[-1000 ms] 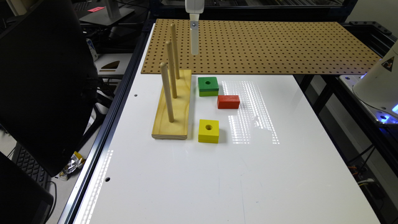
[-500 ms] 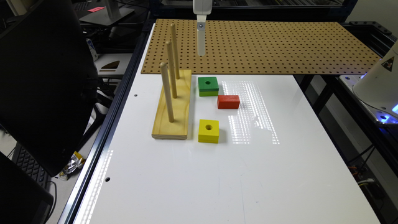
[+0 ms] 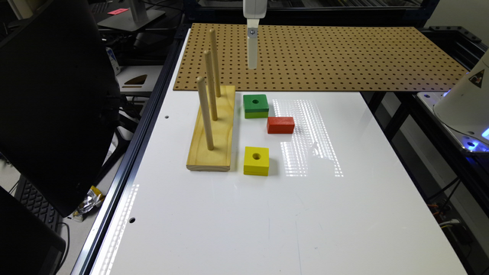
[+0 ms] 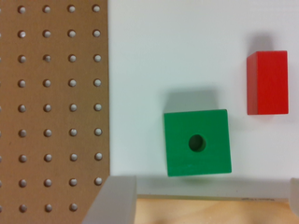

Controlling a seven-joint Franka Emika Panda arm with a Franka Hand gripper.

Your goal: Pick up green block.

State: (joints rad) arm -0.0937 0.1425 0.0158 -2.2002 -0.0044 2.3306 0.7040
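The green block (image 3: 255, 104) lies flat on the white table (image 3: 267, 214), dark green top with a round hole, just in front of the pegboard's edge. My gripper (image 3: 252, 63) hangs high in the air over the pegboard, behind the block and apart from it. In the wrist view the green block (image 4: 197, 142) sits between the lines of the two fingers, and the gripper (image 4: 203, 187) is open with nothing in it. One pale fingertip (image 4: 116, 198) shows beside the pegboard.
A red block (image 3: 280, 125) lies close to the green one on the exterior view's right. A yellow block with a hole (image 3: 256, 160) lies nearer the front. A wooden base with three upright pegs (image 3: 211, 130) stands just left of the blocks. The brown pegboard (image 3: 344, 57) covers the back.
The gripper has shifted a little toward the exterior view's right above the pegboard. The blocks have not moved.
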